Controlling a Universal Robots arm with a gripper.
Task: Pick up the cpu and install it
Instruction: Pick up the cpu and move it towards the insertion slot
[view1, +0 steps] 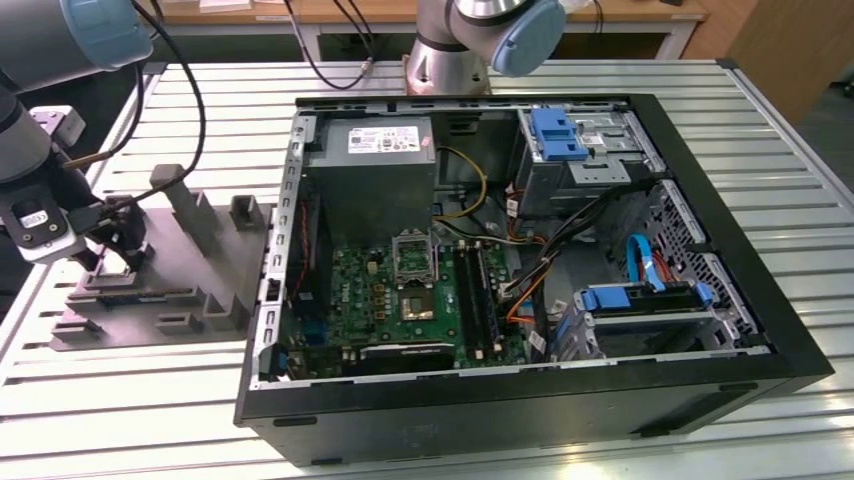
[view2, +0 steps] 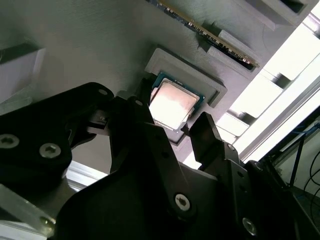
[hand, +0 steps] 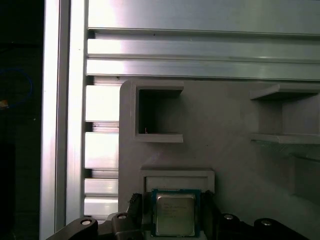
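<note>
I've got the gripper (view1: 118, 255) down over the grey tray (view1: 200, 290), which sits beside the open PC case (view1: 534, 250). The cpu (view2: 172, 105) lies flat in its tray recess w/ the fingers (view2: 202, 127) spread either side of it, close to its edges. Can't tell if they're touching it.

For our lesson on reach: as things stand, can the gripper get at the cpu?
Probably yes. The gripper hangs right over the cpu, which lies top up in a recess of the tray with nothing covering it.
</note>
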